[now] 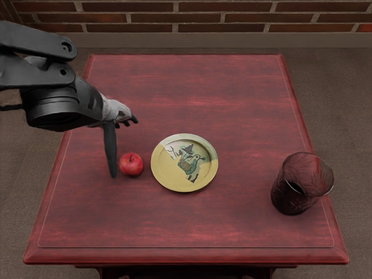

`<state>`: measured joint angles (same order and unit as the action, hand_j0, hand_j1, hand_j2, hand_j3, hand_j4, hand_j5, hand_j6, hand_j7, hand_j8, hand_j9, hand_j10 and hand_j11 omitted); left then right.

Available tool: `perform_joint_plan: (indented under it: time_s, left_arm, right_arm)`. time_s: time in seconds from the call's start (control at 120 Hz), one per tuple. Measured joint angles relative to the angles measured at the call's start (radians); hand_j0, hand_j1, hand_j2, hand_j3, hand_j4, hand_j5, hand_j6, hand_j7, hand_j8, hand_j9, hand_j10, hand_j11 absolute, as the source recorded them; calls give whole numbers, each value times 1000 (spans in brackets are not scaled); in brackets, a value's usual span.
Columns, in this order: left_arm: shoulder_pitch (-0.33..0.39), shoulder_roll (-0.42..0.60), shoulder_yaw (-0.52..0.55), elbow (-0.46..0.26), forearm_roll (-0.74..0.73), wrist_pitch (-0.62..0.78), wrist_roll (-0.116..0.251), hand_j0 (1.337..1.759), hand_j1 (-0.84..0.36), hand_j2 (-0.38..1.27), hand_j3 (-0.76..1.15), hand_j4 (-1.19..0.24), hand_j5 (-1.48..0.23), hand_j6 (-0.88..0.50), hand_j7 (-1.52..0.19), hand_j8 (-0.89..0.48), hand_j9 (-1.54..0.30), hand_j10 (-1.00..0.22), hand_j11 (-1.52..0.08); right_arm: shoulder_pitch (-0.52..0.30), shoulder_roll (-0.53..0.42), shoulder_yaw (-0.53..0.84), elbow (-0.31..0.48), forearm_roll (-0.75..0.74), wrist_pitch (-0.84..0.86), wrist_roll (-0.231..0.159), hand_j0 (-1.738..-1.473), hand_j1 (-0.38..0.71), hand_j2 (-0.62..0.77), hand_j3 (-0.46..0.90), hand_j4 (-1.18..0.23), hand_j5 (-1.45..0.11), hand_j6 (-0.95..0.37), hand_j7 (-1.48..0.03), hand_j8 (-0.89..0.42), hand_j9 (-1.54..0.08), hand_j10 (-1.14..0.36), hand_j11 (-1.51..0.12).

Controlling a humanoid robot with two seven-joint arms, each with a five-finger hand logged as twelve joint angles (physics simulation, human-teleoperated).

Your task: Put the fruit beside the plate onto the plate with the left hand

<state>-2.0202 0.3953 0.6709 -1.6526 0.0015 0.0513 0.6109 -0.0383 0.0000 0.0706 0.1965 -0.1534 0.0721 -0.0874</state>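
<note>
Head view, and we're looking down at a slant on a red wooden table [244, 104], with a brick wall [192, 14] running across the top of the frame. In from the left edge comes the bulky dark left arm [52, 99], and at its end the left hand [115, 111] hovers over the table's left side. Its fingers are apart and grasp nothing. One long dark finger [109, 148] points straight down toward the tabletop, while the others are short and bent off to the right. And there's the fruit: a red apple [131, 164], sitting on the bare wood just right of that downward finger's tip. It's close beside it, with a thin gap showing and no grip on it. Right of the apple lies the yellow plate [164, 165], a bird painted in its middle. The apple is just beside the plate's left rim, not on it. Over at lower right, well apart from the action, a dark tinted glass [301, 183] stands upright near the table's right edge.
</note>
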Motion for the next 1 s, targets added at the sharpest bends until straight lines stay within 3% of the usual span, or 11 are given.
perform_joint_plan:
  time_s: [0.1,0.183,0.267,0.383,1.0]
  left_arm:
    - [1,-30,18,-25,-33,41,0,1658,309,7,0,-35,-44,-35,-44,-35,-44,-34,-44]
    - [15,-36,16,-33,-45,167,0,1658,305,8,0,-38,-49,-38,-49,-38,-49,-38,-48]
    - [23,-125,3,-34,-50,299,0,1658,302,8,0,-40,-51,-41,-51,-40,-51,-40,-51]
    - [21,-141,2,-34,-53,395,0,1658,299,9,0,-42,-54,-43,-54,-43,-54,-42,-54]
    - [124,-276,62,-11,-53,556,0,1658,179,29,0,-142,-184,-143,-184,-142,-184,-142,-184]
  right_arm:
    - [0,0,0,0,0,0,0,-1658,-326,-4,0,-19,-25,-19,-25,-19,-25,-19,-25]
    - [0,0,0,0,0,0,0,-1658,-326,-4,0,-20,-25,-20,-25,-20,-25,-20,-25]
    - [0,0,0,0,0,0,0,-1658,-326,-4,0,-19,-25,-19,-25,-19,-25,-19,-25]
    - [0,0,0,0,0,0,0,-1658,-326,-4,0,-20,-25,-20,-25,-20,-25,-20,-25]
    - [0,0,0,0,0,0,0,-1658,-326,-4,0,-20,-25,-20,-25,-20,-25,-20,-25]
